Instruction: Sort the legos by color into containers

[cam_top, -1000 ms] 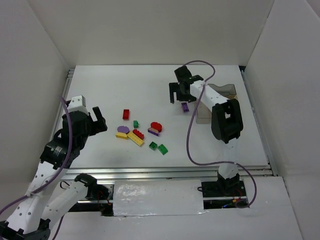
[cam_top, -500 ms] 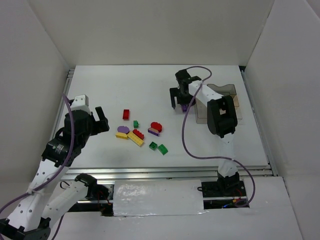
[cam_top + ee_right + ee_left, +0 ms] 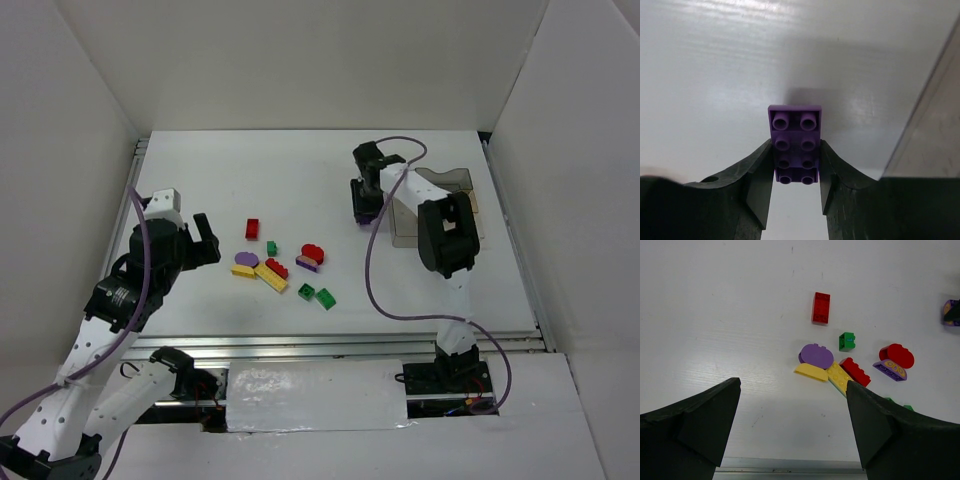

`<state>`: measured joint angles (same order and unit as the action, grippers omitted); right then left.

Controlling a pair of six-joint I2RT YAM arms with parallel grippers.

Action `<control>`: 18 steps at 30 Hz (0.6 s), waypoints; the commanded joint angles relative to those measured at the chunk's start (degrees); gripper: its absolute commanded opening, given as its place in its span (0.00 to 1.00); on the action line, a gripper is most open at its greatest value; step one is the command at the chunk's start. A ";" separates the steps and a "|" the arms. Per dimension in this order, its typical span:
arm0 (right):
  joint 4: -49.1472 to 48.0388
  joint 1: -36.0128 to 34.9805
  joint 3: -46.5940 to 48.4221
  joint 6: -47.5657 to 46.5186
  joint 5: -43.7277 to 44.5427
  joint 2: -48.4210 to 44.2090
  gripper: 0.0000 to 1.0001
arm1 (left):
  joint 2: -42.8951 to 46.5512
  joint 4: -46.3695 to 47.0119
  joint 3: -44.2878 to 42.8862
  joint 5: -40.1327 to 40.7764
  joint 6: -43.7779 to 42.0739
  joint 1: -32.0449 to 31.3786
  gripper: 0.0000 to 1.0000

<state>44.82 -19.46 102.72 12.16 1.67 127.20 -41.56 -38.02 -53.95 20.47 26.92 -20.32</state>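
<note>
A purple lego (image 3: 795, 140), a two-by-four brick held studs up just above the white table, sits between the fingers of my right gripper (image 3: 795, 150), which press on both its long sides. From above, that gripper (image 3: 365, 207) is just left of the clear brownish container (image 3: 452, 176). The other legos lie mid-table: a red brick (image 3: 252, 229), a small green one (image 3: 272, 248), a purple rounded piece (image 3: 245, 259), yellow bricks (image 3: 271, 278), a red rounded piece (image 3: 313, 252) and two green bricks (image 3: 326, 299). My left gripper (image 3: 200, 240) hangs open to their left, holding nothing.
The container's wall (image 3: 935, 125) rises close on the right of my right gripper. White walls enclose the table on three sides. A metal rail (image 3: 300, 345) runs along the near edge. Purple cables trail from both arms.
My right gripper came down over the purple lego and its fingers closed in on it. My left arm shifted only slightly.
</note>
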 commanded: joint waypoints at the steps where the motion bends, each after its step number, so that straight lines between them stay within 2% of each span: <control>1: -2.54 -0.05 -1.55 1.63 -0.45 -12.75 0.18 | -0.19 2.78 -0.10 -0.87 -1.25 0.45 1.00; 4: -0.01 1.96 0.46 1.29 1.75 -15.40 0.19 | -0.19 2.69 -0.10 -0.96 -1.25 0.45 0.99; 8: 4.83 6.10 5.03 0.67 5.26 -12.86 0.19 | 0.08 2.60 -0.10 -1.13 -1.25 0.45 0.99; 13: 3.79 11.28 0.57 0.84 9.05 -12.59 0.19 | 0.25 2.86 0.08 -1.57 -1.34 0.45 0.99; 18: 2.38 13.40 -1.90 0.23 6.69 -13.73 0.31 | -0.71 3.13 -0.01 -2.89 -1.78 0.45 1.00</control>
<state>47.03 -5.13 101.25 12.73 8.86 114.56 -41.91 -37.43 -53.95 18.85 26.72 -20.27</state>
